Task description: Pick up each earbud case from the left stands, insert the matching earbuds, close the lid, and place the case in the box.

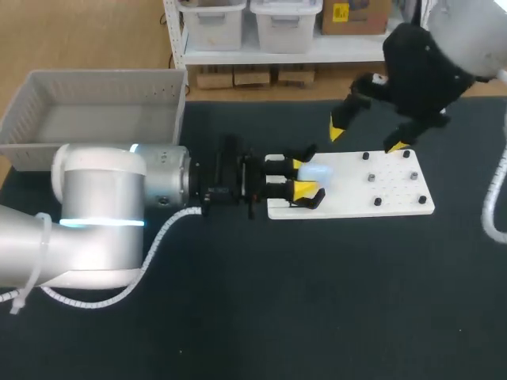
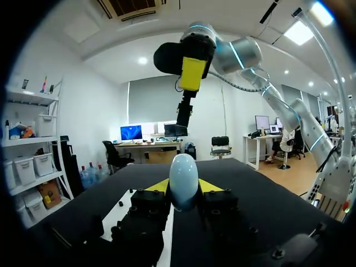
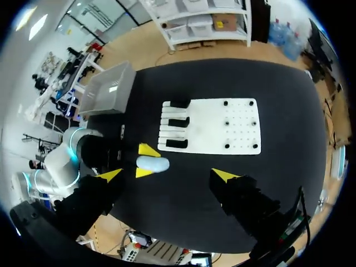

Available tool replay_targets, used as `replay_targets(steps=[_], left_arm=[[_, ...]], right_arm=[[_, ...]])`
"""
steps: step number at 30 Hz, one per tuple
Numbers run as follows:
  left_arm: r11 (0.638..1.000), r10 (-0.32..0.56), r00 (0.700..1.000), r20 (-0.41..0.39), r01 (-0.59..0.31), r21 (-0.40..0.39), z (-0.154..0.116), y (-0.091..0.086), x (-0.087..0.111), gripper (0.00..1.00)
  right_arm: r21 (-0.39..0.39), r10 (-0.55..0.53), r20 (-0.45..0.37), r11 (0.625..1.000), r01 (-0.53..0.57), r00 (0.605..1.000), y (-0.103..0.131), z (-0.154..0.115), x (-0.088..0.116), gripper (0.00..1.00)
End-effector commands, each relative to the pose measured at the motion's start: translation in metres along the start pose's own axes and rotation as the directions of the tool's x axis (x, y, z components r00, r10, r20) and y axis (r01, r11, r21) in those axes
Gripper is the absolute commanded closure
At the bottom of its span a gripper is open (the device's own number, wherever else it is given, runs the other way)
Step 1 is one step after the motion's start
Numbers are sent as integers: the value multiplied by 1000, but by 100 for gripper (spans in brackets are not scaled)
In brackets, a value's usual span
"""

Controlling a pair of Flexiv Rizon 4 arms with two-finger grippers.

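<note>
A pale blue, egg-shaped earbud case (image 1: pixel 317 174) is held lid-closed in my left gripper (image 1: pixel 301 177), which is shut on it over the left end of the white board (image 1: pixel 348 202). In the left wrist view the case (image 2: pixel 183 175) stands upright between the yellow tips. My right gripper (image 1: pixel 366 138) hangs open and empty above the board's back edge. From the right wrist, the case (image 3: pixel 154 163) lies ahead between that gripper's spread tips (image 3: pixel 168 176), and three black stands (image 3: pixel 178 123) sit on the board's left side.
A grey basket (image 1: pixel 95 87) stands at the table's back left. Small dark pegs (image 1: pixel 370 178) dot the right half of the board. The dark tabletop (image 1: pixel 317 301) stretches in front of the board.
</note>
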State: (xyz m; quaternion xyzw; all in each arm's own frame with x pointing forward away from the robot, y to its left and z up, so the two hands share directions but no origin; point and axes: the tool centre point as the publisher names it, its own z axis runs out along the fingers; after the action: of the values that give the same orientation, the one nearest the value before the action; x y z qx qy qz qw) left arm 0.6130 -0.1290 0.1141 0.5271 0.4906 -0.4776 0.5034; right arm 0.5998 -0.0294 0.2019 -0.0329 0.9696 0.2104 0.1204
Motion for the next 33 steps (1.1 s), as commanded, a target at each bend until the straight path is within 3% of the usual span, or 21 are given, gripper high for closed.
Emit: replay_targets(steps=[1,10,17,23,33], left_arm=[[997,11,999,-36,-14,-80,-40,-16,-23,100],[963,64,989,-136,-97,-251,-117,-13,-65,100],[912,32,966,-258,-134,-388,-178,7,-81,100],[871,-43,916,-398,-161,-463,-223,48,-77,100],[842,-157,896,-415,-98,-531,-298,126,-36,100]], right_arm=[[-62,27,139,998,-19,990,-11,-8,22,0],[-62,27,139,998,-19,990,-11,-8,22,0],[-62,27,139,998,-19,990,-11,-8,22,0],[-62,27,139,998,-19,990,-11,-8,22,0],[-62,27,139,998,-19,990,-11,-8,22,0]])
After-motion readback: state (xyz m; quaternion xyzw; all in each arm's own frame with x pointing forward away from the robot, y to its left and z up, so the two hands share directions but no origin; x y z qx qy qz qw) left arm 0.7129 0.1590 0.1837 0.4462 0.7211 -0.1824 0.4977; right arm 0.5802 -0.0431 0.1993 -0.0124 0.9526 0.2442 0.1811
